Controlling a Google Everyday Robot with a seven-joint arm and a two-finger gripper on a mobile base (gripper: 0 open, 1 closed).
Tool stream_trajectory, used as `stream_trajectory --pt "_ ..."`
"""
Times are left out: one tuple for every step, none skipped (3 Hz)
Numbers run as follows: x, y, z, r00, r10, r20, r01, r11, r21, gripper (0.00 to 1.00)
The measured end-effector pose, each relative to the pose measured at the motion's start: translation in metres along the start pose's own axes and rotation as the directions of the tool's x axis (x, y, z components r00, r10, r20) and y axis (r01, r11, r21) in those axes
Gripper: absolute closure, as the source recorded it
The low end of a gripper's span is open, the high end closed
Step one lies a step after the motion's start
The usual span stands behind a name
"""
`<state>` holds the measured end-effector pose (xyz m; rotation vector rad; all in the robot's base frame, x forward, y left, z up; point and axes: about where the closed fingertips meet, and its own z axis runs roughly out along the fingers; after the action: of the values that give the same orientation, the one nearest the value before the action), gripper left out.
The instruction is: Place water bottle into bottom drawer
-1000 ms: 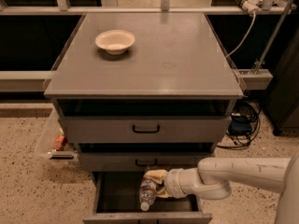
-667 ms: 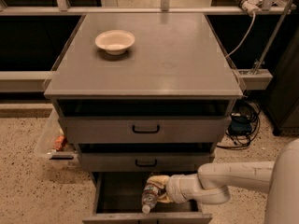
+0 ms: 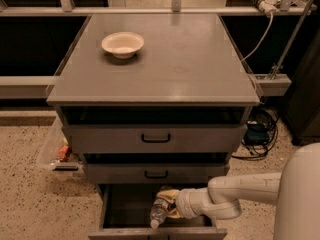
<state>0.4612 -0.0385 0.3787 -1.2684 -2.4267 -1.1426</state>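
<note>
Gripping crinkled clear water bottle [image 3: 158, 213], end effector [image 3: 170, 204] inside dark rectangular bottom drawer [image 3: 125, 209].

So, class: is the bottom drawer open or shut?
Open: the bottom drawer shows its dark interior, with water bottle and gripper inside.

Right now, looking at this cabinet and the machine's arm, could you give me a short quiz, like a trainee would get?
1. True or false: the bowl sits inside the top drawer.
2. Where is the water bottle? A in the bowl; B in the open bottom drawer; C in the middle drawer.
3. Fill in: the pincer reaches into the ____ drawer, right at the water bottle.
Key: 1 false, it sits on the cabinet top. 2 B. 3 bottom.
</note>
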Motion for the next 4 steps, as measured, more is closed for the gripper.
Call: stream_trajectory --pt "-0.033 -0.018 0.022 0.995 0.09 0.048 -0.091 0.9956 0.022 1.0" --pt "-0.067 -0.035 0.045 0.98 0.173 0.098 -0.178 0.9831 0.044 1.0" --pt "-0.093 -0.047 0.063 0.963 0.236 0.131 -0.246 0.9674 0.062 1.0" --pt "-0.125 -0.065 0.083 0.929 0.328 0.174 -0.345 0.9357 0.076 1.0"
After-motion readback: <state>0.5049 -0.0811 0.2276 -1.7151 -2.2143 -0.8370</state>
